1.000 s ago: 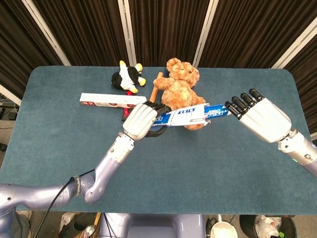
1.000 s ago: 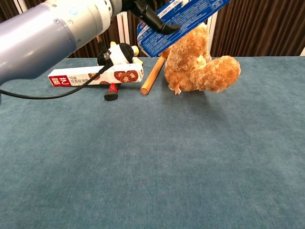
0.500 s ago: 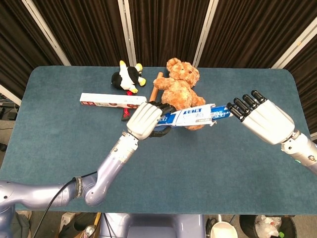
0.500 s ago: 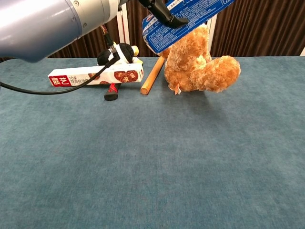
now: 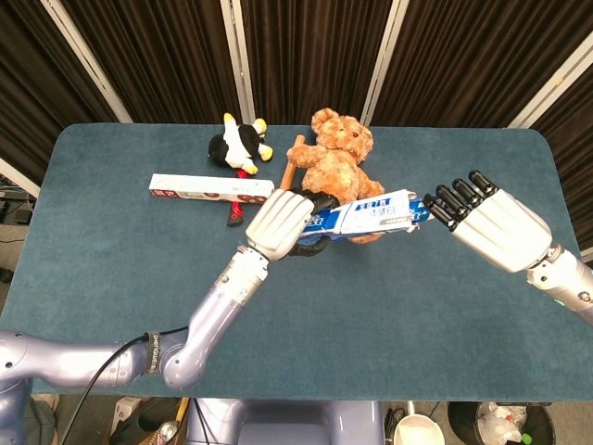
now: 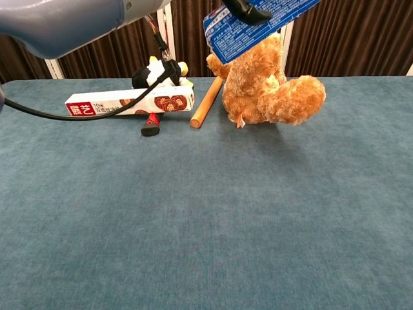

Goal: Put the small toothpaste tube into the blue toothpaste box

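Left robot hand [image 5: 281, 221] grips one end of the long blue cardboard toothpaste box [image 5: 371, 215], held up in the air just in front of the fuzzy brown teddy bear [image 5: 335, 159]. Right robot hand [image 5: 489, 224], fingers curled, fingertips at the box's other end; can't tell if it's holding anything. Small toothpaste tube: can't see it. Left of the bear: wooden stick [image 6: 206, 102], black-&-white plush cow [image 5: 237, 143], red-&-white flat carton [image 5: 211, 188] on the blue tabletop [image 5: 111, 269].
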You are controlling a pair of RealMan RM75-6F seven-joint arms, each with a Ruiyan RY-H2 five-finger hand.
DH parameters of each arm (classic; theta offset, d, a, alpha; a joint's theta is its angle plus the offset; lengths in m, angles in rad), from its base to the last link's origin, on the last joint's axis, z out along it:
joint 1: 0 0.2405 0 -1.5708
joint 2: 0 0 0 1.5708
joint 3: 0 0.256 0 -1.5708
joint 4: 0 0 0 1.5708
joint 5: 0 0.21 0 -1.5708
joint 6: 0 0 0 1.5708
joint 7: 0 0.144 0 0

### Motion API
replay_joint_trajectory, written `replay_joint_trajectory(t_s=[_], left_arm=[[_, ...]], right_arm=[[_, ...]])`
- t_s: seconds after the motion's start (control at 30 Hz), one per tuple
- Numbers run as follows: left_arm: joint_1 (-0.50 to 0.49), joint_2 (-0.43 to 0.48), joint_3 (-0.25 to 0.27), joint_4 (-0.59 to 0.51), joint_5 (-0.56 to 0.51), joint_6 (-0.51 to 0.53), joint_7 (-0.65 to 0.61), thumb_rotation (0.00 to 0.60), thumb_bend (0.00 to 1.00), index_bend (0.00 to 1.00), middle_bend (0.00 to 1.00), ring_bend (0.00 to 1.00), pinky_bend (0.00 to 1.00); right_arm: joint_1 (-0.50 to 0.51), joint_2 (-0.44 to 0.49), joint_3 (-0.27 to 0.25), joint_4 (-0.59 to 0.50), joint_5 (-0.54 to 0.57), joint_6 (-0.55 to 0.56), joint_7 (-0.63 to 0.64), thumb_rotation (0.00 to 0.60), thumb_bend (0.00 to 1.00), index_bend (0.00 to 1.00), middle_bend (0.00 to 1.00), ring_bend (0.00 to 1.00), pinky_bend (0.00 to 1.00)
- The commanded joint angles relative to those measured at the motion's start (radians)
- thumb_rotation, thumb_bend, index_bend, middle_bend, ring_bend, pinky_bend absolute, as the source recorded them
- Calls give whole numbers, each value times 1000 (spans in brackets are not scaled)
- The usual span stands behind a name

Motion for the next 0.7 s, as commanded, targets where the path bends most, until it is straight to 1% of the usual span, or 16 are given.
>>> replay_joint_trajectory(t_s=[0.03,0.33,0.5,0.53,0.63,0.7], left_arm=[[-5,1,4,-6,-15,7,6,600,416,393,516,470,495],[-27,-12,15,-9,-57,22,19,600,416,392,517,470,501],[-39,-18,25,-6,-79,31,34,600,416,392,517,470,500],[-41,-18,27,-5,-82,32,36,600,416,392,517,470,500],[-47,-21,29,-2,-91,37,40,600,416,392,517,470,501],[-52,-23,29,0,-97,39,41,600,416,392,517,470,501]], right_arm=[[0,-2,-3,4,-6,6,-1,600,493,650,658,592,549],[4,-13,1,27,-19,42,5,600,493,650,658,591,549],[3,-23,6,44,-16,62,1,600,494,645,658,569,541],[2,-25,7,46,-13,64,2,600,494,637,658,562,536],[0,-30,10,52,-6,71,0,600,494,568,643,506,491],[-2,-34,13,53,1,76,0,600,493,516,609,463,446]])
